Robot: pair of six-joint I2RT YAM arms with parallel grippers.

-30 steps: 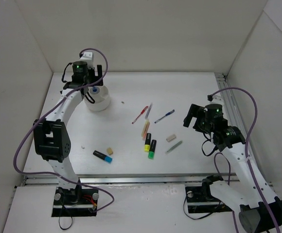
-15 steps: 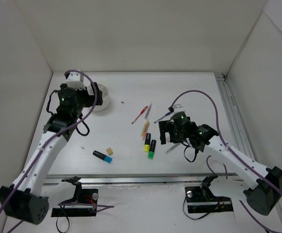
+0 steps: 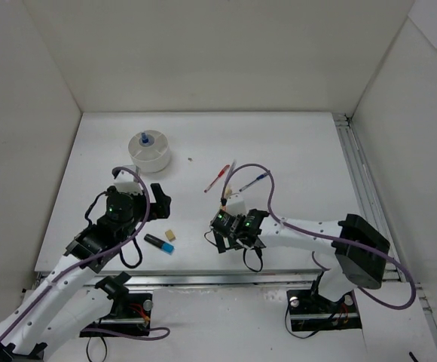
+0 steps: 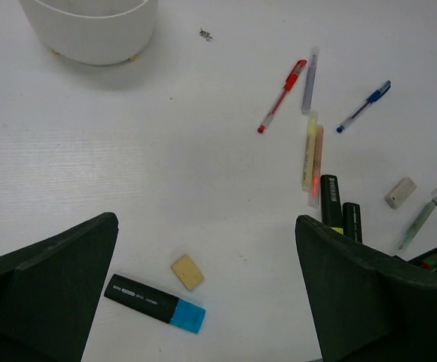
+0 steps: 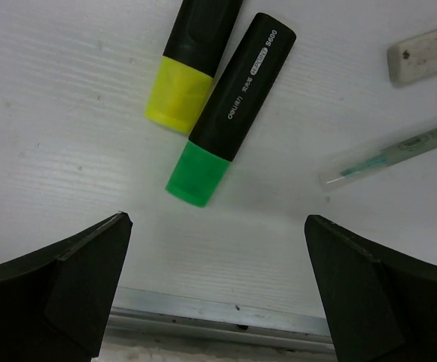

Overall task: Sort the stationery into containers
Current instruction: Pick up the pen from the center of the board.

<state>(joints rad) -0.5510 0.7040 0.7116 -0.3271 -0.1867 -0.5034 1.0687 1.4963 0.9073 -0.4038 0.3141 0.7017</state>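
Observation:
The white bowl [image 3: 150,151] stands at the back left with a small blue-tipped item [image 3: 145,139] in it; its wall shows in the left wrist view [image 4: 90,34]. My left gripper [image 3: 157,204] is open and empty above the blue-ended highlighter [image 4: 154,302] and a beige eraser [image 4: 187,271]. My right gripper [image 3: 230,231] is open and empty just near of the yellow highlighter [image 5: 192,56] and green highlighter [image 5: 233,105]. Red pen [image 4: 282,96], grey pen [image 4: 309,72], blue pen [image 4: 364,105] and cream stick [image 4: 313,154] lie mid-table.
A second beige eraser [image 5: 423,51] and a thin greenish-grey pen [image 5: 399,154] lie right of the highlighters. The metal rail of the table's front edge [image 5: 218,317] is just below my right gripper. White walls enclose the table.
My left gripper has pulled back from the bowl to the near left, leaving the blue-tipped item in the bowl. My right gripper has swung left and now hovers by the highlighters.

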